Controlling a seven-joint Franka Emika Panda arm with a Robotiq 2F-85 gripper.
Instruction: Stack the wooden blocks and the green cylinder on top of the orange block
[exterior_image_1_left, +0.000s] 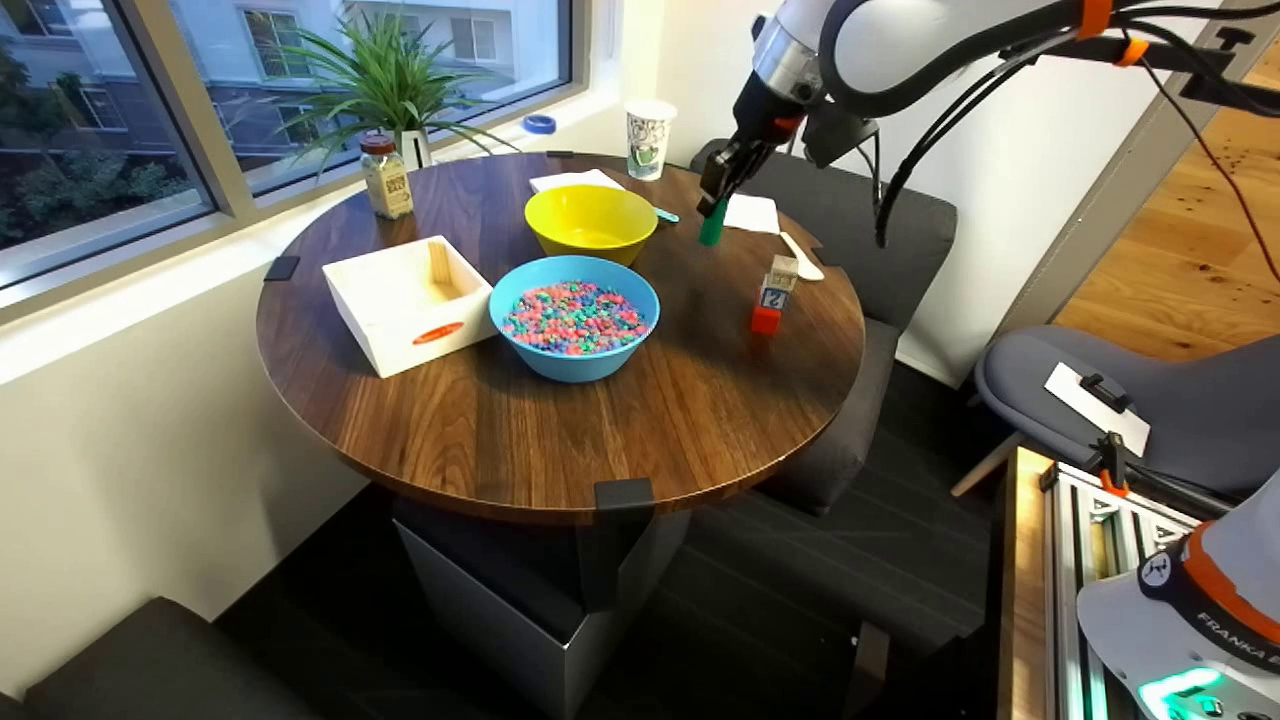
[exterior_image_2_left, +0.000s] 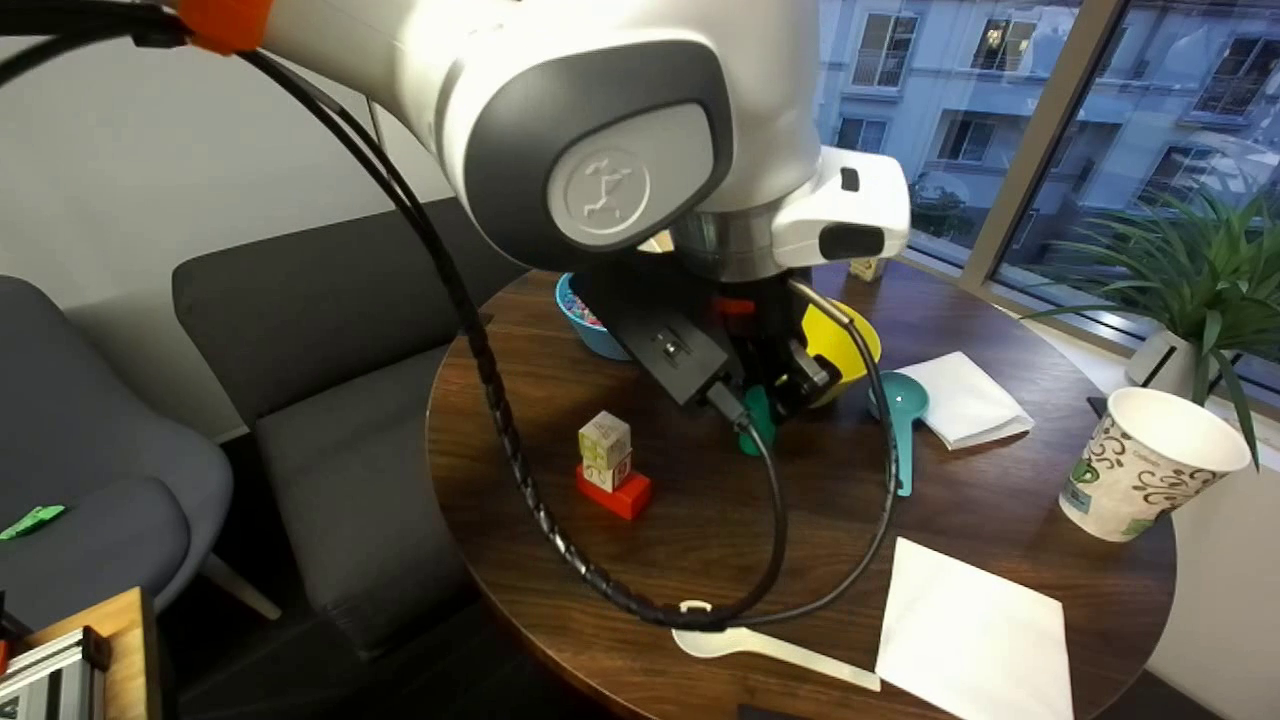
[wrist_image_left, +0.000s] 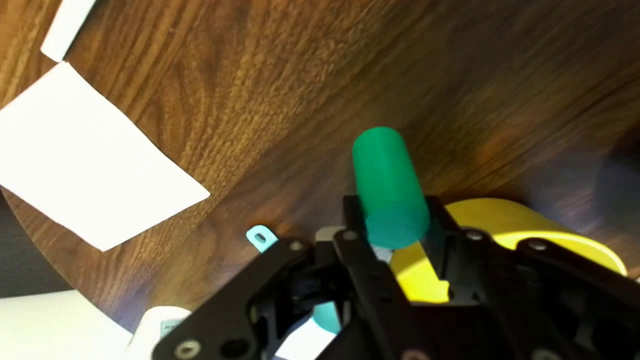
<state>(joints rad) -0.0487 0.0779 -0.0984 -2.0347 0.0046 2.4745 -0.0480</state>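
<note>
The green cylinder is clasped between the fingers of my gripper, its free end sticking out beyond the fingertips. In an exterior view the cylinder points down below the gripper; whether its lower end touches the table I cannot tell. The orange block rests on the table, apart from the gripper. Two wooden blocks stand on it, a lower one and an upper one, in a slightly uneven column. This stack is outside the wrist view.
Near the gripper are a yellow bowl, a teal scoop and a white napkin. A white spoon lies beyond the stack. A blue bowl of beads, a white box and a paper cup also stand on the table.
</note>
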